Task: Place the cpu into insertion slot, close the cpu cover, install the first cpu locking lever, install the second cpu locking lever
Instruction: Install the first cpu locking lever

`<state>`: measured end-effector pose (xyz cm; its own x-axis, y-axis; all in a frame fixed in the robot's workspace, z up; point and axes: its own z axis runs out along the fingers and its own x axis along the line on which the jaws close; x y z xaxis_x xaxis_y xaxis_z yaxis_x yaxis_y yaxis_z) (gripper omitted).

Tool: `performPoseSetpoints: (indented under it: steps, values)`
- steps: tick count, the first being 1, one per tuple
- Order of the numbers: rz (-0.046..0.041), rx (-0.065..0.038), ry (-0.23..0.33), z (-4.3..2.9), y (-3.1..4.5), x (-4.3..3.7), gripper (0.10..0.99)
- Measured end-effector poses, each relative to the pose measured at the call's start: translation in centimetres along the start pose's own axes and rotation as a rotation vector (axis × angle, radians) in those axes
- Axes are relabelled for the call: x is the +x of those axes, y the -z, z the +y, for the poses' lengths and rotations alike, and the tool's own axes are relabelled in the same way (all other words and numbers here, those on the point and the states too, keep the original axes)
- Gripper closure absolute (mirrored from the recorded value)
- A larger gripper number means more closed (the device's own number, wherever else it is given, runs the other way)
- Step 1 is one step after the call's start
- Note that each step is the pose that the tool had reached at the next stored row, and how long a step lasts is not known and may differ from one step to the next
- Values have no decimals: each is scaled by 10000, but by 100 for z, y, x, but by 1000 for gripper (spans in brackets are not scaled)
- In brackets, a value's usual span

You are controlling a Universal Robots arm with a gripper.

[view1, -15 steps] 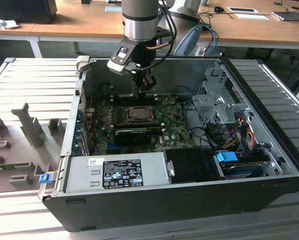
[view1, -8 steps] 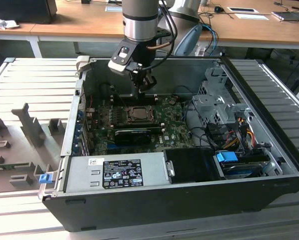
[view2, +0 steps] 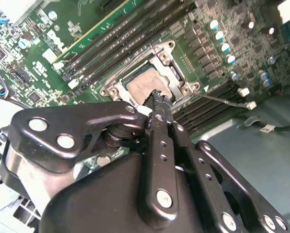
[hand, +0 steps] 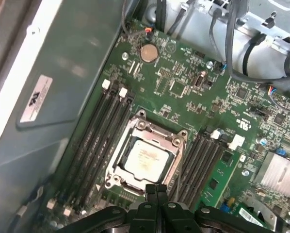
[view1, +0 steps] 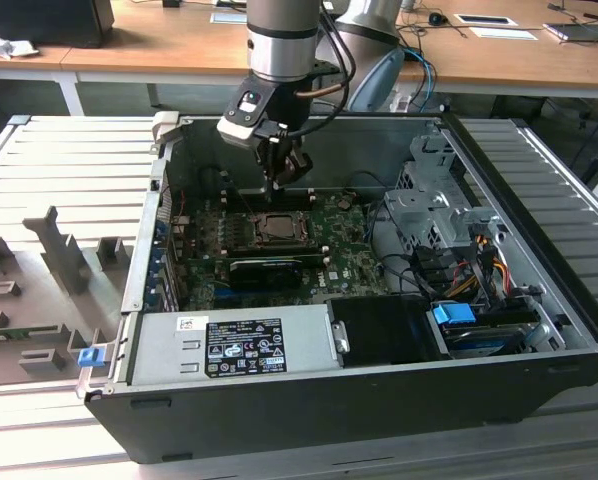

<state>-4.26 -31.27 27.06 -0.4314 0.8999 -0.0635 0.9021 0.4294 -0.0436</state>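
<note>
The cpu (hand: 146, 158) lies flat in the insertion slot (hand: 115, 180) on the green motherboard (hand: 184, 97), its pale metal top showing. The silver cpu cover (hand: 157, 133) lies down around it as a frame. In the exterior view the cpu (view1: 276, 228) sits in the middle of the open computer case, and my gripper (view1: 282, 183) hangs just above its far edge. Both wrist views show the black fingers pressed together with nothing between them, the gripper (hand: 157, 190) over the rim of the slot. The tip of the gripper (view2: 157, 94) points at the cpu (view2: 142, 87).
Black memory slots (hand: 101, 131) run on both sides of the socket. A long black expansion card (view1: 264, 268) lies in front of it, and the grey power supply (view1: 229, 345) nearer still. Cables (view1: 459, 270) and a drive cage (view1: 429, 200) crowd the exterior view's right. The case wall (hand: 62, 73) stands close by.
</note>
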Motion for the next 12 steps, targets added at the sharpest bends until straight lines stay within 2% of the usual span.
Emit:
performPoseSetpoints:
  steps: [1,3,5,7,8,9,10,11,12]
  values:
    - [-19,45,51,0,0,0,980]
    - [-38,221,303,0,-2,0,980]
    - [-13,355,666,1,-4,0,980]
    - [7,427,887,1,-4,-1,980]
    - [14,423,902,1,-5,0,980]
    - [61,397,906,0,-6,-4,980]
    - [294,253,920,-1,-6,-5,980]
    - [457,115,979,-1,-6,-5,980]
    - [478,-12,1076,-1,-5,-5,980]
